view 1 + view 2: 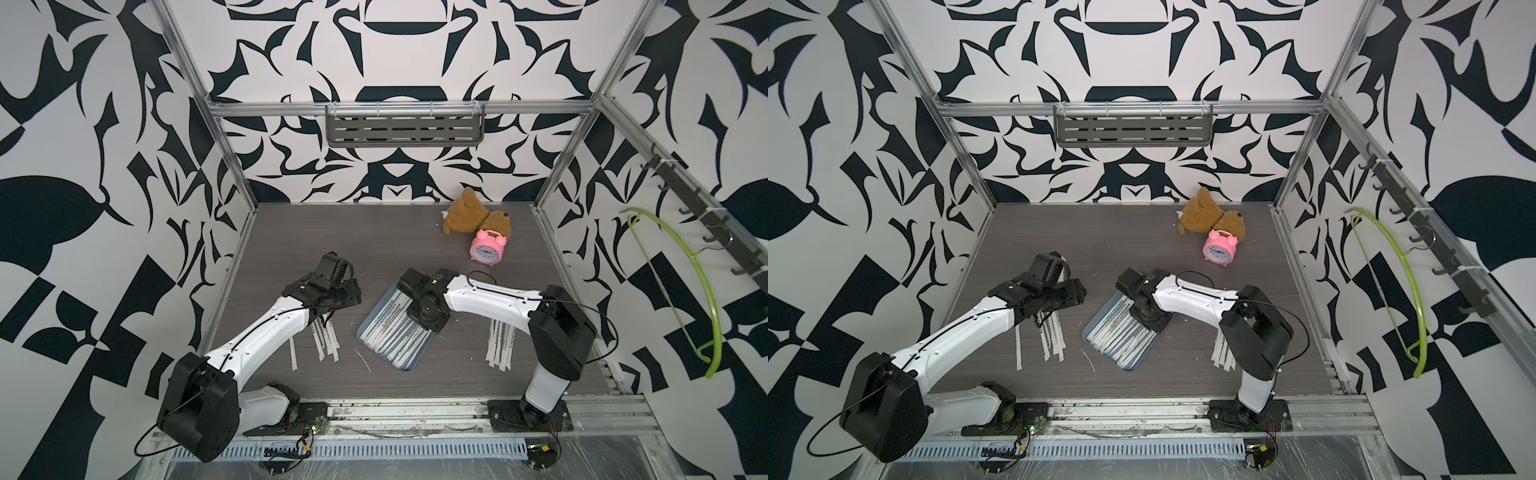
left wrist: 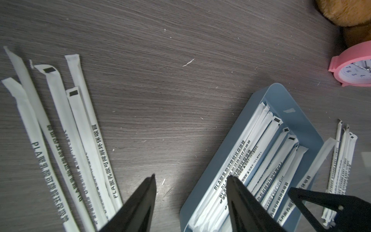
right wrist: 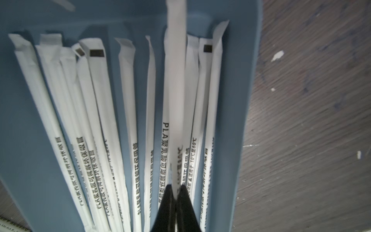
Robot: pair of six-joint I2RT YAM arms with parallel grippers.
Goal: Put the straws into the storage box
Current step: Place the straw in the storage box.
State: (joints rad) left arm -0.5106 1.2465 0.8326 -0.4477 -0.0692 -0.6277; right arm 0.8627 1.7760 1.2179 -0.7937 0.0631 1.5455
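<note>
Dark wood-grain counter (image 1: 395, 249): right claw (image 3: 176, 192) clenched on one straw (image 3: 176, 60), held lengthwise over the mid-counter storage box (image 3: 236, 80), seemingly to drop in parallel, while left claw (image 2: 192, 176) hangs released by loose straws (image 2: 60, 112) toward the left edge.

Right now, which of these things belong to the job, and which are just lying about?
Job: straws, storage box, right gripper pinching one straw, open left gripper.
Lying about: teddy bear, pink alarm clock, grey shelf.
</note>
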